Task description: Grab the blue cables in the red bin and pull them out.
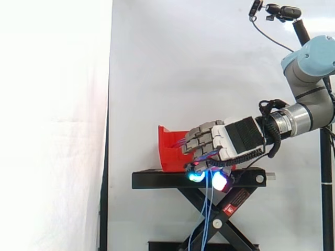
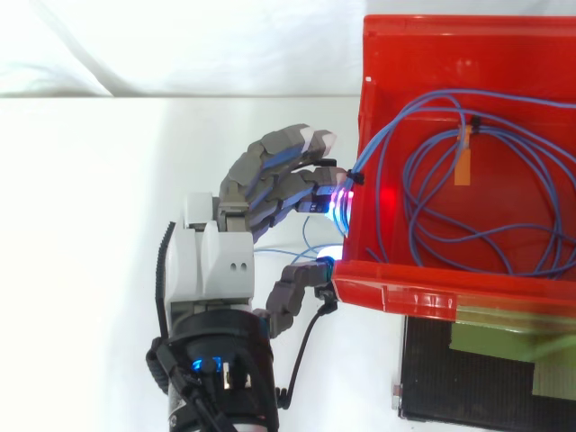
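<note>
Top view: thin looped blue cables in glossy red bin

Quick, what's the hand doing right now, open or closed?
Hand: closed on the blue cables at the red bin's wall.

In the top view we lose the red bin past the right edge, with part of the blue cables inside it. From the side, the hand covers its right part.

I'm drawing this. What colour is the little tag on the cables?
The tag on the blue cables is orange; the top view shows it best.
</note>
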You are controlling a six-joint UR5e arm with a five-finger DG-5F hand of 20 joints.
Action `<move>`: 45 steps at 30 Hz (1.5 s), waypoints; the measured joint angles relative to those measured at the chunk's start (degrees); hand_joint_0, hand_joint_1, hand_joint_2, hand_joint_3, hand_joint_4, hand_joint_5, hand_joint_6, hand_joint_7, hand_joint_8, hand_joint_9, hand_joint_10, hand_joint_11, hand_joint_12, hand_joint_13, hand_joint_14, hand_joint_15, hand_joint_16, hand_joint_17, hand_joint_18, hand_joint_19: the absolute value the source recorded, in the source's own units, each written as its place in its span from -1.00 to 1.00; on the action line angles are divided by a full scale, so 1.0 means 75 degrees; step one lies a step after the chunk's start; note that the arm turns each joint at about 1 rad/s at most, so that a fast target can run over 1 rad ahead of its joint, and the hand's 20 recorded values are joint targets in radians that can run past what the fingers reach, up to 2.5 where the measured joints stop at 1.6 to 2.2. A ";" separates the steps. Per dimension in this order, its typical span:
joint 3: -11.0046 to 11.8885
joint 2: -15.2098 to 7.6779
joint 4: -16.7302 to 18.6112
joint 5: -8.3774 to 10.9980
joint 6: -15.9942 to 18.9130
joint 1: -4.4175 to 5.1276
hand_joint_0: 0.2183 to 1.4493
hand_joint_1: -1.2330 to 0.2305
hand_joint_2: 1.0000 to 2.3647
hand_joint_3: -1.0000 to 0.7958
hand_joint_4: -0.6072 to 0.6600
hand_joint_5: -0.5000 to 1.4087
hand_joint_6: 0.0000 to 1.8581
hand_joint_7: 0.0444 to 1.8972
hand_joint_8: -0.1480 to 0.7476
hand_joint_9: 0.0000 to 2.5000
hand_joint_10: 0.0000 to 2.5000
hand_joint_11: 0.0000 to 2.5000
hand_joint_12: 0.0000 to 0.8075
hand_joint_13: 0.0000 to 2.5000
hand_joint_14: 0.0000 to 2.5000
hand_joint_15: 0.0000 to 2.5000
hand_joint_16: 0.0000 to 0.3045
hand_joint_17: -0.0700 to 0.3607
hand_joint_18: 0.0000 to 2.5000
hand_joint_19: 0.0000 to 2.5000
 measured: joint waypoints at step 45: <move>0.0001 -0.0001 0.0017 0.0000 0.0000 0.0021 -0.09 -0.44 -1.00 -1.00 0.22 0.62 -0.99 -0.20 -0.14 -0.15 -0.98 -0.61 -0.26 -0.34 -0.99 -0.64 -0.75 -0.29 -0.52 -0.54</move>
